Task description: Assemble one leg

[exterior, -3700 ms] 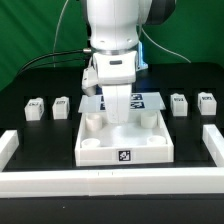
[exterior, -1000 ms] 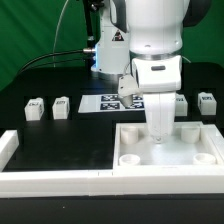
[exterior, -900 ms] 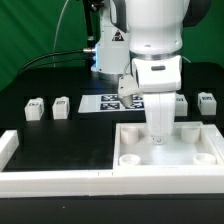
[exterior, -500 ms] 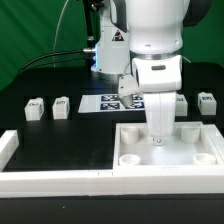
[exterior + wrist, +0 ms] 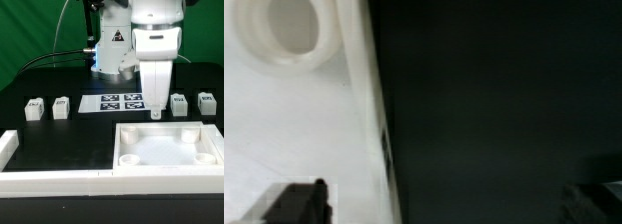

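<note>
Four small white legs with tags stand on the black table: two at the exterior view's left (image 5: 34, 108) (image 5: 62, 106) and two at its right (image 5: 180, 104) (image 5: 207, 102). The large white panel (image 5: 168, 158) with round corner sockets lies at the front right. My gripper (image 5: 158, 112) hangs open and empty just above the panel's far edge. In the wrist view the gripper (image 5: 452, 205) has its dark fingertips (image 5: 295, 203) wide apart, over the panel's edge (image 5: 304, 110) beside a round socket (image 5: 287, 28) and the black table.
The marker board (image 5: 123, 101) lies flat behind the panel, between the two pairs of legs. A white rail (image 5: 60, 181) runs along the front, with a white block (image 5: 8, 147) at the exterior view's left.
The gripper has let go of the panel and risen above its far edge. The panel, slid earlier from the centre to the right, now rests still.
</note>
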You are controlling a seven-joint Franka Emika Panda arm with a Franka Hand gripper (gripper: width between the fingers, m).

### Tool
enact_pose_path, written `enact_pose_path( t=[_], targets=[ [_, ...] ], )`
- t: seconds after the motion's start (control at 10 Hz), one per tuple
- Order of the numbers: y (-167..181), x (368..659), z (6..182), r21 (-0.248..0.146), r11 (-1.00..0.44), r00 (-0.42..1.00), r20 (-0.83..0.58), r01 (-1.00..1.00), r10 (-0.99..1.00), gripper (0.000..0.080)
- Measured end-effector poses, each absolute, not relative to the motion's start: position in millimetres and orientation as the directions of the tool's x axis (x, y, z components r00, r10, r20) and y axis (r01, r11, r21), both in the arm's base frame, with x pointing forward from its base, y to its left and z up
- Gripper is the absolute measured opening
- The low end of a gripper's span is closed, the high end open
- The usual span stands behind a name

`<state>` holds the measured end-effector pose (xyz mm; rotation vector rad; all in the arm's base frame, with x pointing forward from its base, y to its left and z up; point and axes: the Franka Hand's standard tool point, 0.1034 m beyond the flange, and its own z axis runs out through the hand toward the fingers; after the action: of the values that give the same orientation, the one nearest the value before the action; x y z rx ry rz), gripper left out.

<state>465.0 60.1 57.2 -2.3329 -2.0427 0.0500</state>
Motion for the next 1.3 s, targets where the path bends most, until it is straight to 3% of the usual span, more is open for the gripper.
enact_pose_path(
  t=[0.3,0.6,1.0,1.3],
  targets=[
    [60,464,54.2,-0.058,-0.227,0.227,-0.003,0.972,0.974,0.0649],
    [59,462,53.3,-0.059,-0.518,0.518,-0.018,0.853,0.855,0.0649],
    [62,443,46.6,-0.07,-0.884,0.884,-0.034,0.463,0.466,0.0649],
    [78,431,42.9,-0.072,-0.969,0.969,-0.054,0.237,0.241,0.0649]
  ],
)
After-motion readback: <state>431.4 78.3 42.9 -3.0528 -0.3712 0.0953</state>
